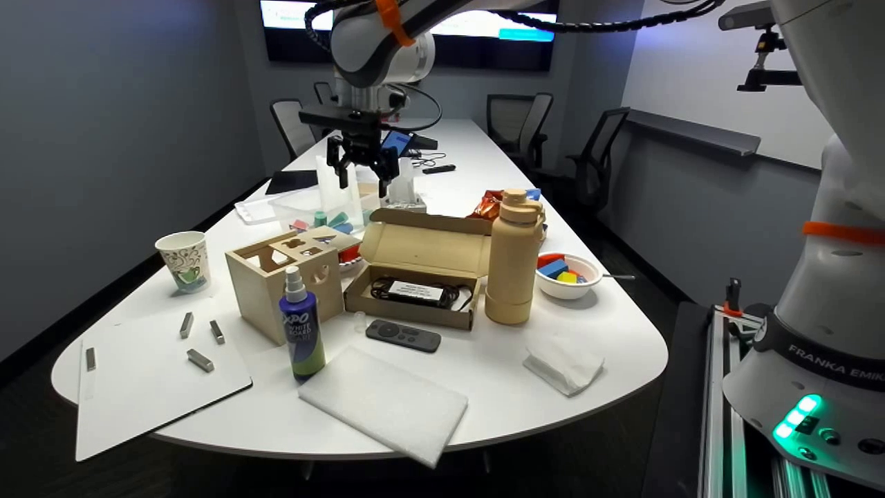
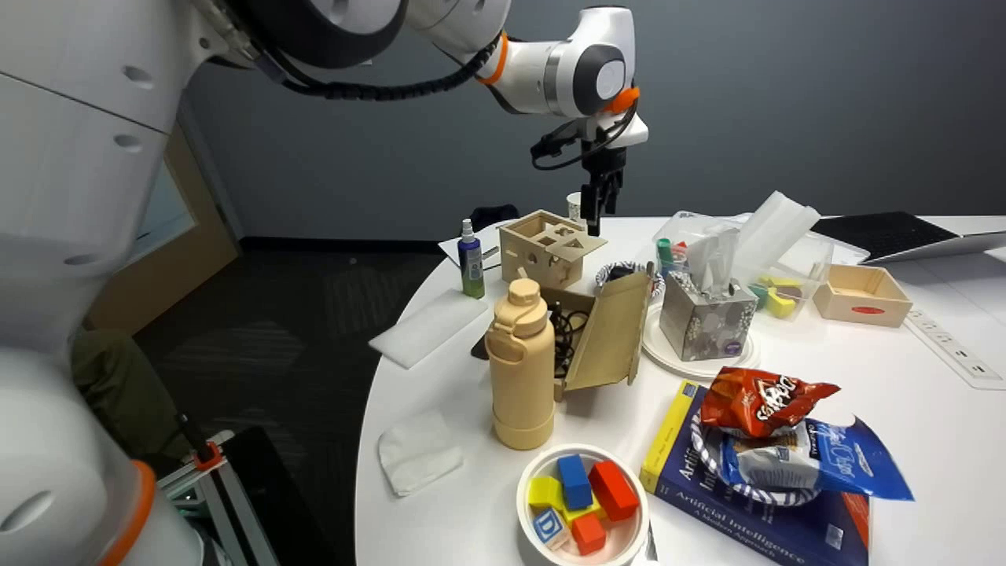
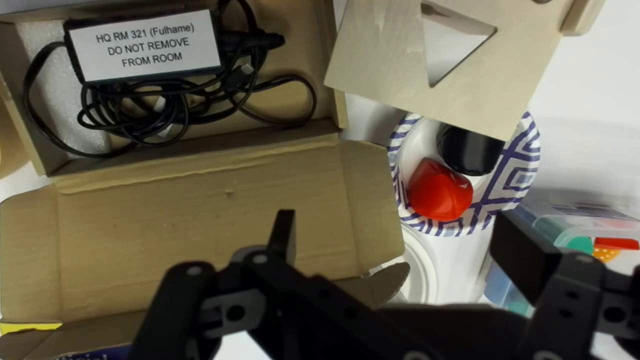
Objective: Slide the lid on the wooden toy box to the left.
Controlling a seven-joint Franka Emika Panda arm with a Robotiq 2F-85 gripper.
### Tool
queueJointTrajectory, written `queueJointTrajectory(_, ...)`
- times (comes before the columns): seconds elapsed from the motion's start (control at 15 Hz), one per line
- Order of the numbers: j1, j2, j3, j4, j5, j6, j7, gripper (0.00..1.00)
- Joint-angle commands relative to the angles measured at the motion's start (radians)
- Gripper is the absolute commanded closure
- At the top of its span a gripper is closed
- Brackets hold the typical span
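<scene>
The wooden toy box (image 1: 261,304) stands on the table in both exterior views (image 2: 517,261); only an edge of it (image 3: 584,15) shows in the wrist view. Its pale lid (image 1: 346,241) covers part of the top and sticks out past one side in both exterior views (image 2: 588,246). The rest of the top is uncovered. In the wrist view the lid (image 3: 387,55), with a triangular cut-out, overhangs a patterned bowl. My gripper (image 1: 364,181) is open and empty, above table height and apart from the lid; it also shows in an exterior view (image 2: 595,216) and the wrist view (image 3: 400,240).
An open cardboard box (image 1: 425,238) with cables stands beside the toy box. A spray bottle (image 1: 301,332) and a tan canister (image 1: 514,263) stand nearby. The patterned bowl (image 3: 520,175) holds red and black things. A tissue box (image 2: 703,322) and plastic bin (image 2: 817,263) are close.
</scene>
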Motion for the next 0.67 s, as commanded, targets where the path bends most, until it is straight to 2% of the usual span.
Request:
queueJointTrajectory(0.0,0.002,0.012,-0.001,0.006,0.002,-0.002,-0.001,0.00)
queueJointTrajectory(0.47,0.001,0.012,-0.001,0.005,0.002,-0.002,-0.002,0.00)
queueJointTrajectory(0.6,-0.010,0.055,0.006,0.047,0.018,-0.003,-0.013,0.00)
